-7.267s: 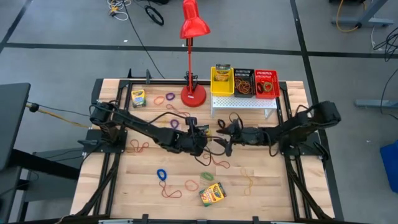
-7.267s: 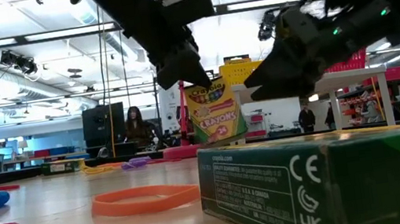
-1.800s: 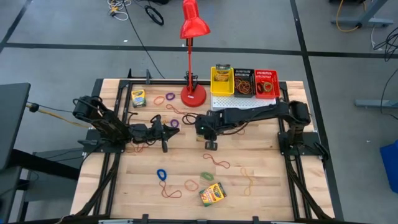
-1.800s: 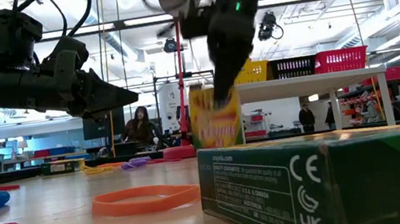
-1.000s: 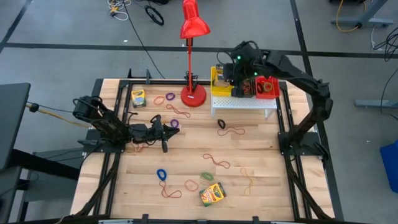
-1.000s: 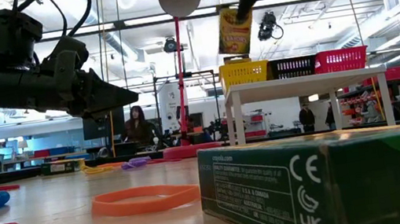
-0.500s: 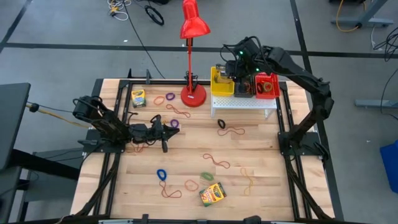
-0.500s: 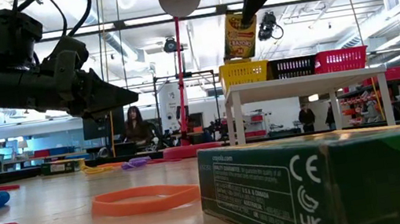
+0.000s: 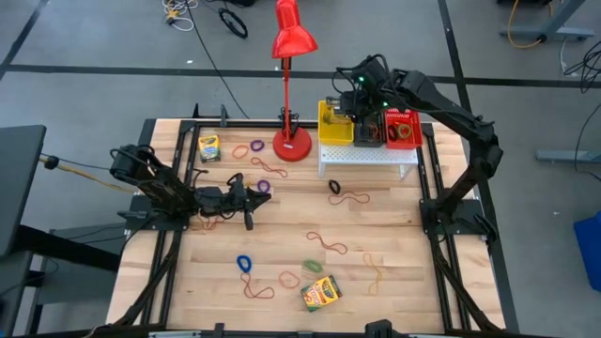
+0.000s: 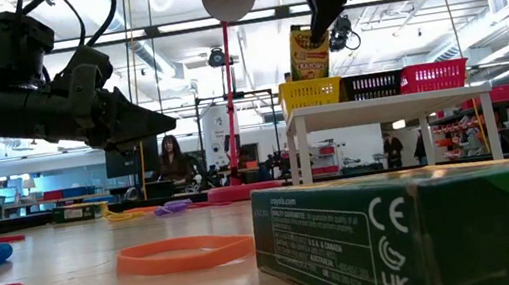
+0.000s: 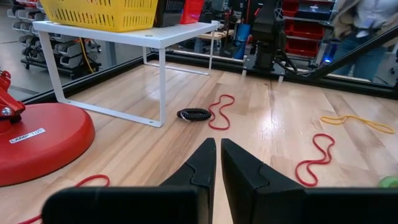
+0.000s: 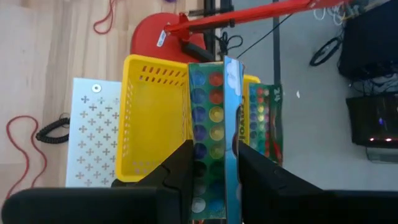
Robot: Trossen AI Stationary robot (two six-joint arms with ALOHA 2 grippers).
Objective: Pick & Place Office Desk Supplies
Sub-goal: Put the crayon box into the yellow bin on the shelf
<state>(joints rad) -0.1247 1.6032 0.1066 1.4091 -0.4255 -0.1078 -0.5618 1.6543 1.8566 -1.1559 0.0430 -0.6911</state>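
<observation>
**Ana:** What moved? A moment ago the box hung higher, didn't it?

**Ben:** Yes. The right tool (image 12: 211, 155) has come down a little over the yellow basket (image 12: 146, 118). Its two fingers are clamped on a crayon box (image 12: 211, 124), one on each flat side. The box stands upright, right above the basket, on the side where another crayon box (image 12: 264, 124) already sits.

**Ana:** Is the box hard to hold?

**Ben:** I think not. It looks like thin cardboard, light and a bit stiff, with smooth printed sides. Squeeze too hard and it may dent. Holding the wide flat sides is best.

**Ana:** And what is under the basket?

**Ben:** A white stand (image 9: 368, 155) with little cross-shaped holes. The basket is plastic mesh, with a black basket (image 9: 368, 131) and a red basket (image 9: 404, 127) beside it.

**Ana:** The other arm?

**Ben:** The left tool (image 11: 217, 165) waits low over the wooden counter (image 9: 404, 235), its fingers nearly together, holding nothing. Thin, bendy rubber bands (image 9: 329, 244) and two more crayon boxes lie around.
</observation>
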